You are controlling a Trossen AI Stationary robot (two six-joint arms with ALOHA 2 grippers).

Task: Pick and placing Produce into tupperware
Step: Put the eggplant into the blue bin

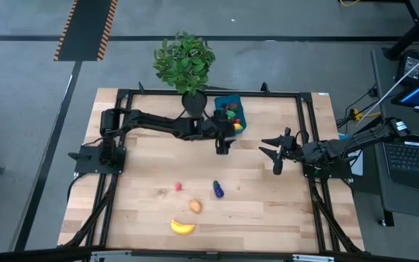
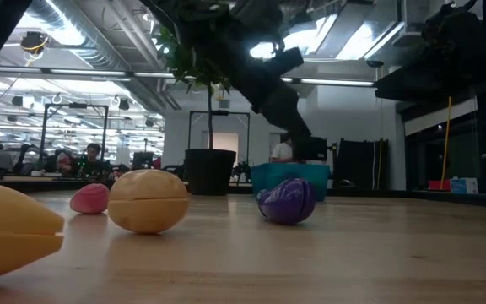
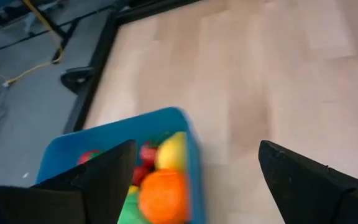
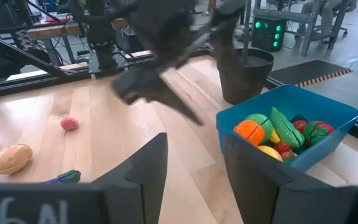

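Tupperware (image 1: 231,113), blue, just beside the plant pot (image 1: 192,102), already holds most produce: orange (image 4: 249,129), cucumber (image 4: 286,129), lemon (image 3: 172,150), red pieces, maybe more hidden. Four left on the desk (image 1: 144,167), well apart from the tupperware: banana (image 1: 182,227), potato (image 1: 195,206), eggplant (image 1: 217,191), pink berry (image 1: 179,187). My left fingers (image 1: 222,145) stand wide and empty beside the tupperware; my right fingers (image 1: 275,156) sit narrow, nothing between them.
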